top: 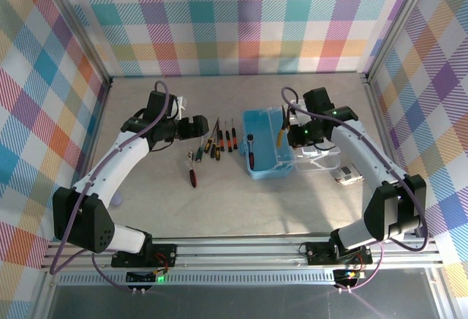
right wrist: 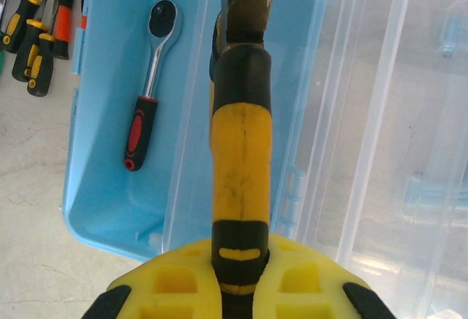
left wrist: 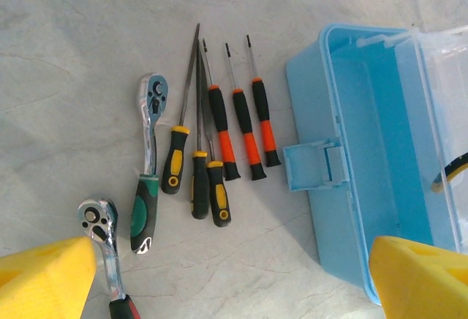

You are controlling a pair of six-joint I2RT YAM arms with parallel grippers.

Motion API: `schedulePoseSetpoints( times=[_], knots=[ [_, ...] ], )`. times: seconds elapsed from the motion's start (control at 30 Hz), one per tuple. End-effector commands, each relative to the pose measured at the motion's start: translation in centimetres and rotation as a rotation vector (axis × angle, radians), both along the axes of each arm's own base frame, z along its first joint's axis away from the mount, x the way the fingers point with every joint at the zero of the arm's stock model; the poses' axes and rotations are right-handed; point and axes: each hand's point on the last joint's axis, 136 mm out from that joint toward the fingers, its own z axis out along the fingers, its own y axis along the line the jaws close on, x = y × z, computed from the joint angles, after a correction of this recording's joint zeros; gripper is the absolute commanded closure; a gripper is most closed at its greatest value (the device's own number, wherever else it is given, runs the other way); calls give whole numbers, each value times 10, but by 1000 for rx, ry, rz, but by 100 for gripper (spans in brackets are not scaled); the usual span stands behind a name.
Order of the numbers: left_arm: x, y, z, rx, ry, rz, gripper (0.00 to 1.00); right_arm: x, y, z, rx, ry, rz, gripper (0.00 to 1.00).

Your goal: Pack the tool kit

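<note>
Holding a red-handled ratchet [right wrist: 150, 85], open blue case [right wrist: 102, 180], right end effector [right wrist: 238, 264] pinching yellow-handled pliers [right wrist: 241, 165], left end effector [left wrist: 232, 279] spread.

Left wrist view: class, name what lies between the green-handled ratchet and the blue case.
Six small screwdrivers and files lie between the ratchet and the case, in the left wrist view.

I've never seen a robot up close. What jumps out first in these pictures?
The open light blue case in the middle of the table draws the eye first, with a red-handled ratchet lying inside it. The right hand holds yellow-and-black pliers over it. To the case's left, a row of small screwdrivers and files lies below the open left hand.
</note>
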Motion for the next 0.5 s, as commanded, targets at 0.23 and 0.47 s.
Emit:
schedulePoseSetpoints(
  times=[0.23, 0.47],
  knots=[
    [-10, 7, -5, 33, 10, -4, 4, 36, 14, -13, 33, -23, -4, 96],
    [-10, 8, -5, 32, 9, -5, 4, 41, 17, -26, 46, -3, -21, 87]
  ],
)
